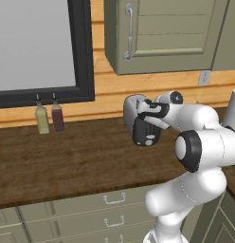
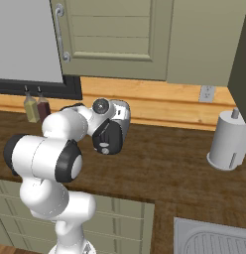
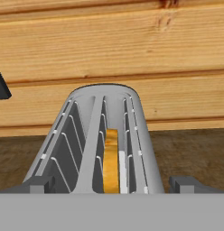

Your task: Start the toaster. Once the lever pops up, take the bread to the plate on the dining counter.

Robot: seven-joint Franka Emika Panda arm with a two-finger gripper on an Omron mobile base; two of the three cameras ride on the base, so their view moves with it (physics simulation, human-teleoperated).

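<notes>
The silver-grey toaster [image 1: 134, 110] [image 2: 121, 113] stands on the wood worktop against the plank wall, its black end panel [image 1: 147, 133] facing me. The lever [image 1: 149, 141] [image 2: 105, 147] is a small knob low on that panel. In the hand view I look along the toaster's top [image 3: 102, 97], where the tan bread [image 3: 111, 160] stands on edge in the right slot. My gripper [image 3: 112, 185] [image 1: 151, 113] hovers over the toaster's near end, open, with one fingertip [image 3: 37, 184] on each side and nothing between them. The plate and the dining counter are out of view.
Two bottles [image 1: 42, 118] [image 1: 58, 117] stand on the worktop below the dark-framed window at the left. A paper towel roll [image 2: 228, 141] stands at the right, a sink [image 2: 209, 238] lies at the lower right. Olive wall cabinets [image 1: 162, 35] hang above the toaster.
</notes>
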